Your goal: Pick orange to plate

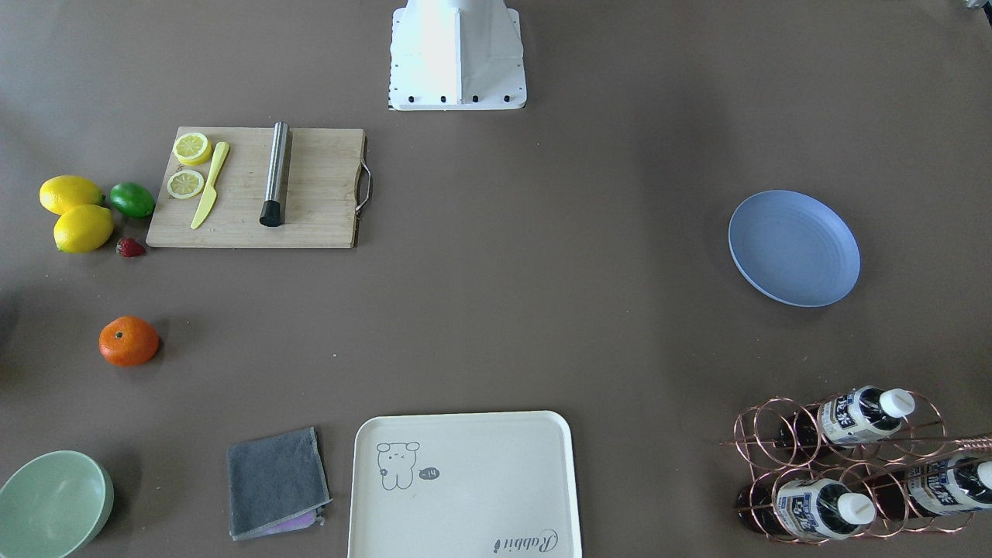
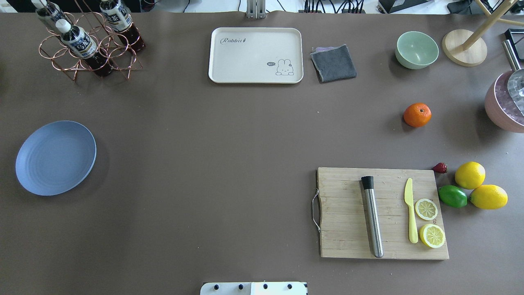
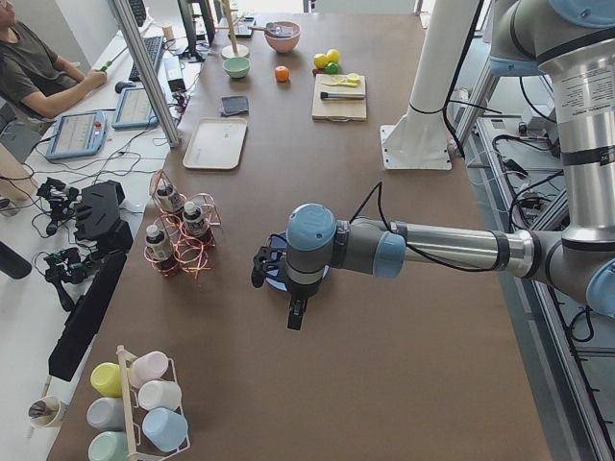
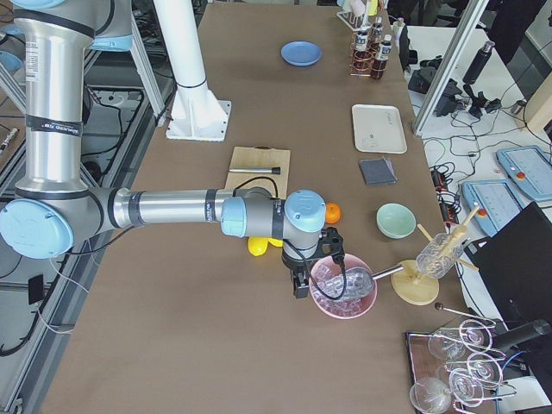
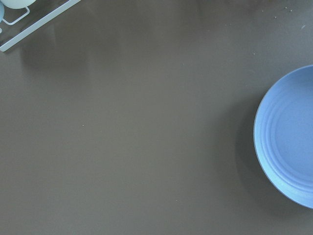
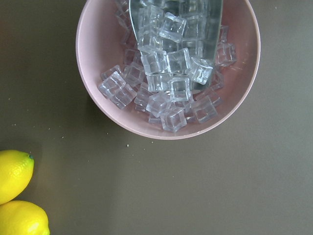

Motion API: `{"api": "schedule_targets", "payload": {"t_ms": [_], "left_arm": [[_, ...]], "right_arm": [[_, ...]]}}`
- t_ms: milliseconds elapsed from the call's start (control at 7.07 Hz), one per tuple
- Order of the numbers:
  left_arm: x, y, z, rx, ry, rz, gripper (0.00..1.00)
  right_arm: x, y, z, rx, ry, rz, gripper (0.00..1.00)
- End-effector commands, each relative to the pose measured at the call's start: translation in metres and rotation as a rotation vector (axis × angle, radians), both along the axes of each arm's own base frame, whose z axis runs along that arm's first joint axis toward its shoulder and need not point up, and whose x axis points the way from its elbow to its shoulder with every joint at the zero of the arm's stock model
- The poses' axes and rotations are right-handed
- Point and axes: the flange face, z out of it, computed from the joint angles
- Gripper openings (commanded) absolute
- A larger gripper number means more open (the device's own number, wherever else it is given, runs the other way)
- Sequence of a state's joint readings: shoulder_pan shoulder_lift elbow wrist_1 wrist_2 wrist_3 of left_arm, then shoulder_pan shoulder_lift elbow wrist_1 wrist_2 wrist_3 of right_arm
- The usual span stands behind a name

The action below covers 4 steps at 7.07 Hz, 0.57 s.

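Observation:
The orange (image 1: 129, 341) (image 2: 417, 114) lies alone on the brown table, between the green bowl and the cutting board. The blue-grey plate (image 1: 794, 248) (image 2: 55, 157) sits bare at the opposite end of the table. Only the side views show the grippers. My left gripper (image 3: 261, 267) hovers beside the plate. My right gripper (image 4: 330, 243) hangs by the pink ice bowl (image 6: 168, 68), a short way from the orange (image 4: 331, 212). I cannot tell whether either gripper is open or shut. Neither wrist view shows fingers.
A cutting board (image 2: 382, 213) holds a steel tube, a yellow knife and lemon slices. Two lemons (image 2: 470, 175), a lime (image 2: 452, 196) and a strawberry lie beside it. A cream tray (image 2: 256, 55), a grey cloth (image 2: 333, 62), a green bowl (image 2: 416, 49) and a bottle rack (image 2: 88, 41) line the far edge.

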<state>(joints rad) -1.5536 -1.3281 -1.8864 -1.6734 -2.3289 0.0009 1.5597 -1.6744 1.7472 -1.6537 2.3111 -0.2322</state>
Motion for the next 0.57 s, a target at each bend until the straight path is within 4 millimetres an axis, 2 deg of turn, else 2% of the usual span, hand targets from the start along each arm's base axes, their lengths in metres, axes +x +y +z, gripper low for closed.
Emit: {"api": "schedule_targets", "payload": {"t_ms": [0,283,424], "left_arm": [[0.000,-0.001,-0.003,0.010,0.002,-0.002,0.98],[0.001,-0.002,-0.006,0.036,0.004,0.000,0.97],[0.021,-0.010,-0.011,0.022,0.012,0.011,0.97]], "right_arm": [[-0.001,0.002,0.003,-0.004,-0.001,-0.002,1.00],[-0.002,0.002,0.004,-0.021,-0.012,0.011,1.00],[-0.004,0.002,0.002,-0.021,-0.037,0.014,1.00]]}}
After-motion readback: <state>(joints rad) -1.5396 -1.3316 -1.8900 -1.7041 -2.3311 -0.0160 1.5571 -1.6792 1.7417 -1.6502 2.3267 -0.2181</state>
